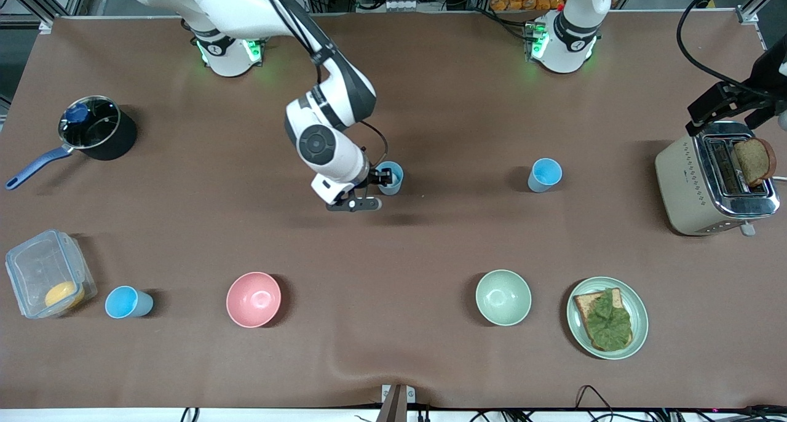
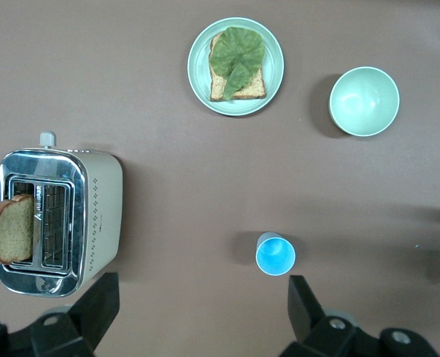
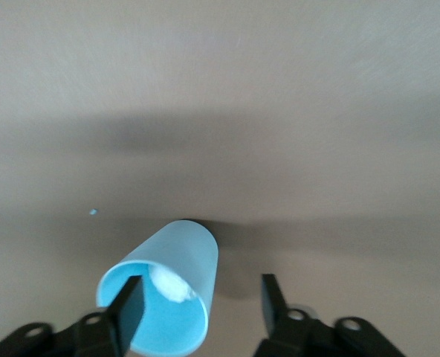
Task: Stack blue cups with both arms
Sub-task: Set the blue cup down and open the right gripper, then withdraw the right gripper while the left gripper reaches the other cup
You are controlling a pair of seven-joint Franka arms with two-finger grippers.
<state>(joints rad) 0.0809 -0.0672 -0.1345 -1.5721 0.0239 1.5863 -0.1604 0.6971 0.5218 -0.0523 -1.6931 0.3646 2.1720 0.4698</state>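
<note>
Near the desk's (image 1: 430, 102) middle, the right hand (image 1: 382, 179) straddles the rim of an upright blue cup (image 1: 391, 177), fingers parted, one inside. A second blue cup (image 1: 545, 175) stands toward the left arm's end, under the released left hand (image 2: 201, 305).

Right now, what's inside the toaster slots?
One browned bread slice stands up out of a slot of the toaster, nearest the left arm's end of the table. The other slot shows only wire guides; the bottoms of both are hidden.
</note>
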